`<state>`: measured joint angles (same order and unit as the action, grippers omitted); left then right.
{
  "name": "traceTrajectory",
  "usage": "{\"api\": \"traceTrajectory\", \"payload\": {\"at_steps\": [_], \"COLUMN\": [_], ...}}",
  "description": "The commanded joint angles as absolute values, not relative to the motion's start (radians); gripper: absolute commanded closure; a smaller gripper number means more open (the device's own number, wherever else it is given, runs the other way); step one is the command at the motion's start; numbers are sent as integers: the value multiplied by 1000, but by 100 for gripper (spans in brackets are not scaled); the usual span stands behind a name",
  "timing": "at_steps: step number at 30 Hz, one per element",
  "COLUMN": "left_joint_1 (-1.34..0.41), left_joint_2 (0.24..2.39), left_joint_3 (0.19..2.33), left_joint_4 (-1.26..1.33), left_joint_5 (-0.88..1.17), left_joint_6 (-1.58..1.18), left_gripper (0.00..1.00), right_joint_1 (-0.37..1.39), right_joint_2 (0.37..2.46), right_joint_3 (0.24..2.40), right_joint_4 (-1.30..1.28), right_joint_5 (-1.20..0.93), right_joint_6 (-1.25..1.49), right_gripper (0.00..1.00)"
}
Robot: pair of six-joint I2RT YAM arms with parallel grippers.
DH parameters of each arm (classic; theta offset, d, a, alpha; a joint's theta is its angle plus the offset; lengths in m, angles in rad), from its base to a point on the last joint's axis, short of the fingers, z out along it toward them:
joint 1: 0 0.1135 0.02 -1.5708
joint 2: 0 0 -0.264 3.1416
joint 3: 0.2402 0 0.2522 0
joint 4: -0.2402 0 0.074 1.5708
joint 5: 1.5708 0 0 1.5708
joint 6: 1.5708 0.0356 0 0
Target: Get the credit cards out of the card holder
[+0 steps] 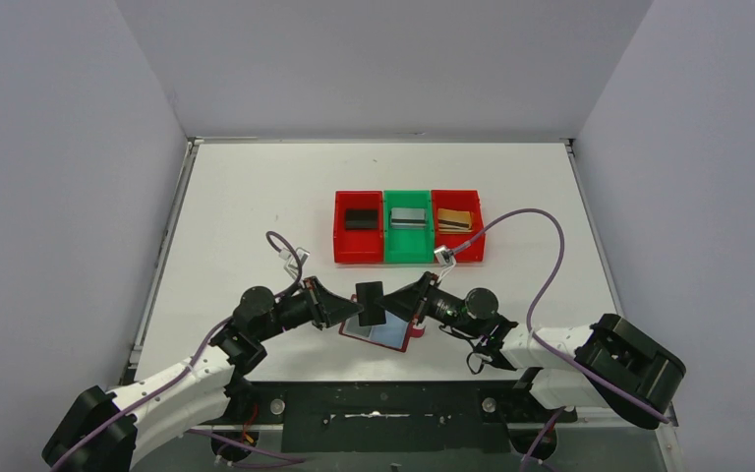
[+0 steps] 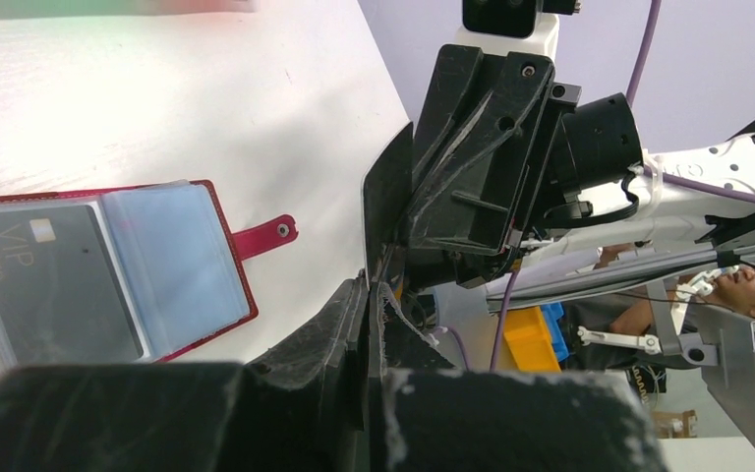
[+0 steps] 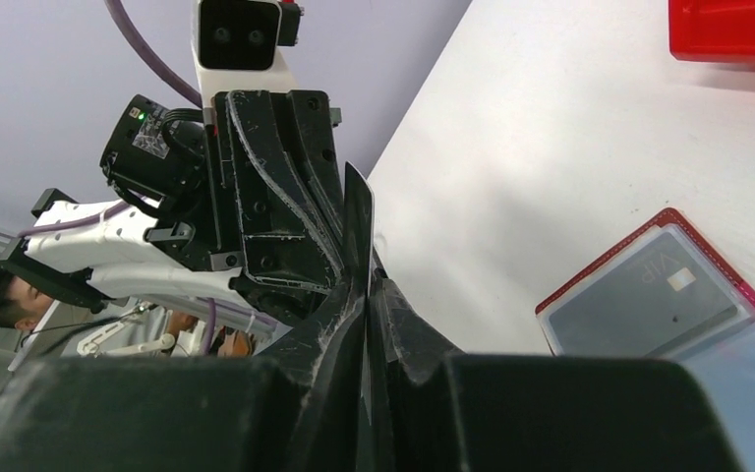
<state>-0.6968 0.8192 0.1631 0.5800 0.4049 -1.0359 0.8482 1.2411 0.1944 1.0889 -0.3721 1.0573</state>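
Grippers meeting on one black credit card (image 1: 370, 301) above the open card holder (image 1: 387, 334).

The left gripper (image 2: 374, 305) is clamped tight on one edge of the black credit card, which is held level in the air. The right gripper (image 3: 369, 295) is closing on the same card from the opposite side. Below them the card holder lies open and flat on the table (image 1: 246, 197), close to the middle of the near edge, with its red clasp tab (image 2: 265, 236) sticking out sideways. One clear sleeve holds a dark VIP card (image 2: 49, 285). Well apart, toward the far edge, three bins touch in a row. The left-hand red bin (image 1: 358, 252) holds a black card (image 1: 359, 218), the green bin (image 1: 408, 252) a silver-grey card (image 1: 408, 218), and the right-hand red bin (image 1: 457, 196) gold-tan cards (image 1: 454, 219).
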Motion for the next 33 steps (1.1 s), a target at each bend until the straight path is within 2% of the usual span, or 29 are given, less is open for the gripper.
{"api": "traceTrajectory", "payload": {"at_steps": [1,3,10,15,23,28,33], "left_joint_1": [-697,-697,-694,-682,-640,-506,-296], "left_joint_2": [799,794,772,733,752,826,856], "left_joint_3": [210,231,263,340,539,651,727], "left_joint_4": [630,577,432,187,-276,-399,-447], "left_joint_5": [432,425,369,246,-65,-78,-19], "left_joint_6": [-1029,-1007,-959,-876,-745,-647,-547], "left_gripper": [100,95,48,25,12,9,7], "right_joint_1": [848,848,848,848,850,850,851], "right_joint_2": [1247,1242,1231,1190,1042,1000,1025], "right_joint_3": [196,191,193,207,287,346,441], "right_joint_4": [1206,1208,1164,1040,636,507,412], "right_joint_5": [-412,-403,-387,-333,-143,-63,-43], "right_joint_6": [1052,1052,1038,995,829,721,611], "right_gripper": [96,98,100,100,100,100,100]}}
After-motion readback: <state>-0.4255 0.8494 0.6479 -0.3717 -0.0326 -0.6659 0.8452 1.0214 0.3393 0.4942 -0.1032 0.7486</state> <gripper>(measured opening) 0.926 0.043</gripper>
